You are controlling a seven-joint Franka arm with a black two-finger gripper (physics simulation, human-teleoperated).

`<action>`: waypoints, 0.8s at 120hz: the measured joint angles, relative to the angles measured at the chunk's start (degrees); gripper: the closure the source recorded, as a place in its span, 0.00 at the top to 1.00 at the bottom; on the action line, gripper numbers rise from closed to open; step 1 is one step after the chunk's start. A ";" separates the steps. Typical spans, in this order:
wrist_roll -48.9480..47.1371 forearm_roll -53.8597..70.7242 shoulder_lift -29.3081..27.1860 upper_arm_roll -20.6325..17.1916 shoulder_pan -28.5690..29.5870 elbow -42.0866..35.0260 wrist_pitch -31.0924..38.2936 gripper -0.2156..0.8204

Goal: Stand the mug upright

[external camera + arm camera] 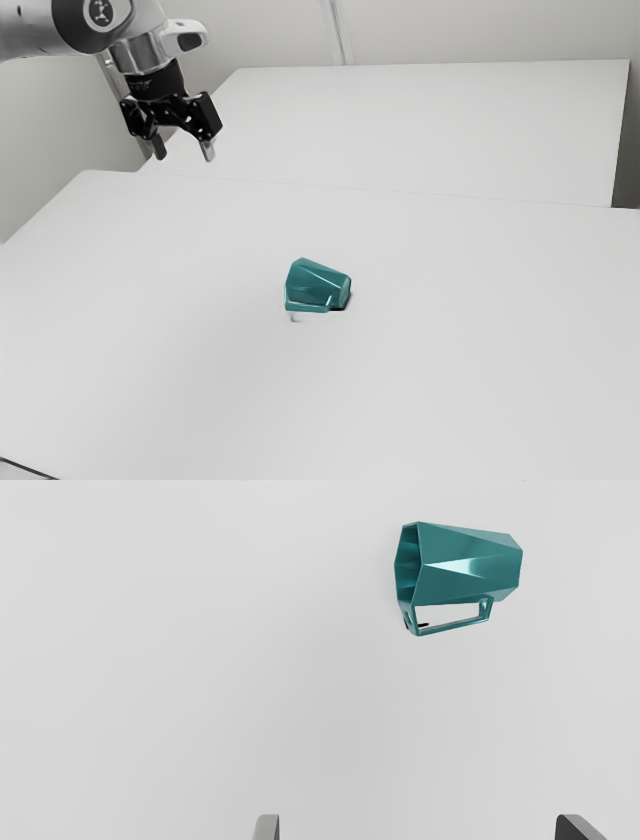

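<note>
One arm (40, 28) reaches in from about eleven o'clock in the exterior view, carrying one black gripper (183, 155). Its two fingers (266, 828) stand wide apart, with nothing held between them, and it hangs above the one white table (450, 380).

One teal mug (318, 284) lies on its side on that table, well apart from the gripper, which is toward half past ten from it in the exterior view. In that view its single mouth faces roughly nine o'clock, its base points a little past three, and its one handle (309, 307) is on the six o'clock side.

The wrist view shows the mug ahead of the two fingertips, off the line midway between them, with the handle on the side nearer the fingers. The mug has flat facets, and one bright highlight crosses its wall.
</note>
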 joint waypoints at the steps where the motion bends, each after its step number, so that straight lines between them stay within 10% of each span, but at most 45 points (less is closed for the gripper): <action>1: -0.01 0.00 -0.01 0.00 0.01 0.00 0.03 0.79; 96: 14.48 -21.75 -3.48 4.74 2.65 -23.29 22.72 0.79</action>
